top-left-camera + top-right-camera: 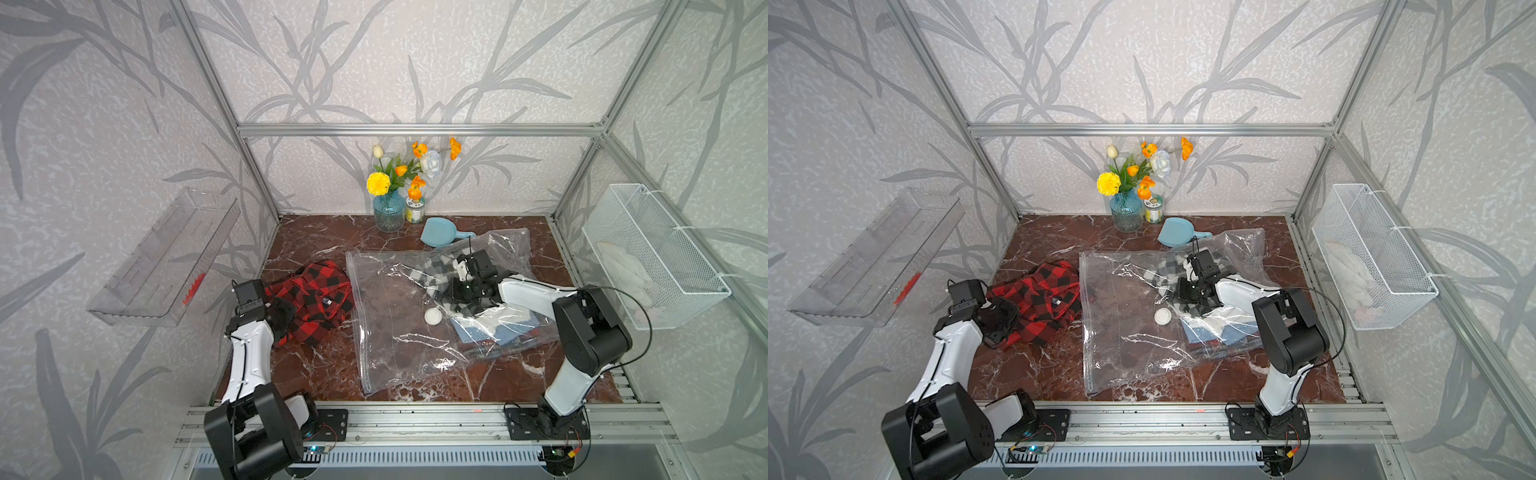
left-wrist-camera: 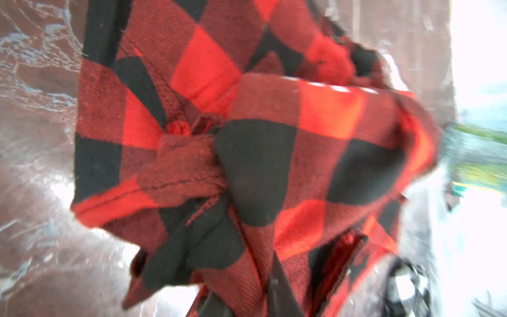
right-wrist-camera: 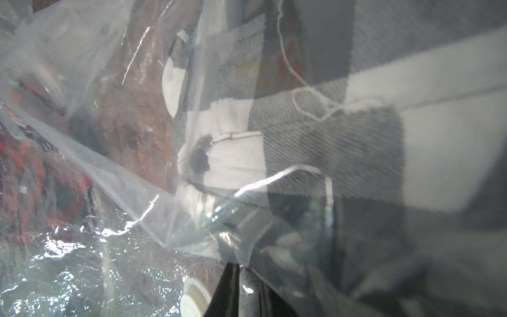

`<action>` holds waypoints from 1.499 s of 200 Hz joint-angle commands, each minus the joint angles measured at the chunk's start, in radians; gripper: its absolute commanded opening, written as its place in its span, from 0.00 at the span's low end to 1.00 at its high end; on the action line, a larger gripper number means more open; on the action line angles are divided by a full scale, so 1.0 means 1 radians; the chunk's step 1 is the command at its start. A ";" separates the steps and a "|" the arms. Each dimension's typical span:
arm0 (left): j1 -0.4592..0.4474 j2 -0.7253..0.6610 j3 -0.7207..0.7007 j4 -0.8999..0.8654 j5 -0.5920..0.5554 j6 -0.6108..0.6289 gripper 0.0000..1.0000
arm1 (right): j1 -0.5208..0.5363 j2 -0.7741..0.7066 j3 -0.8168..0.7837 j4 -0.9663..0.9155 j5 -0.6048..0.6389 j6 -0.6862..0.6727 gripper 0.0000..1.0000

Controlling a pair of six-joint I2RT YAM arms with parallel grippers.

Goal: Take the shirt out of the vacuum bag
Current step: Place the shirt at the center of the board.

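The red plaid shirt [image 1: 320, 299] lies crumpled on the worktop [image 1: 307, 370] just beside the vacuum bag [image 1: 395, 353], outside it, and the left end effector [image 1: 286, 316] is clenched on a fold at its near edge, cloth bunched between the dark fingers [image 2: 277, 291]. The right end effector [image 1: 446, 294] is outside the bag, on top of the clear film, over a grey-and-white checked shirt [image 1: 436, 266] near the white valve cap [image 1: 432, 317]; whether it grips that cloth I cannot tell.

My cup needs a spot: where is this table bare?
Bare: far left corner, between red plaid shirt and vase; near strip between left arm and vacuum bag. Crowded: right half under the bag, back by the blue scoop.
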 commanded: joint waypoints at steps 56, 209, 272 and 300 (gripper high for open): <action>-0.011 0.024 0.204 -0.144 -0.020 0.103 0.13 | 0.002 0.032 0.038 -0.122 0.021 -0.035 0.16; -0.187 0.075 0.438 -0.231 0.068 0.100 0.12 | 0.000 0.042 0.066 -0.148 0.039 -0.051 0.16; -0.172 0.136 0.619 -0.330 0.013 0.187 0.12 | -0.005 0.033 0.061 -0.143 0.036 -0.049 0.16; -0.147 0.147 0.654 -0.359 0.009 0.217 0.11 | -0.004 0.033 0.061 -0.140 0.034 -0.047 0.16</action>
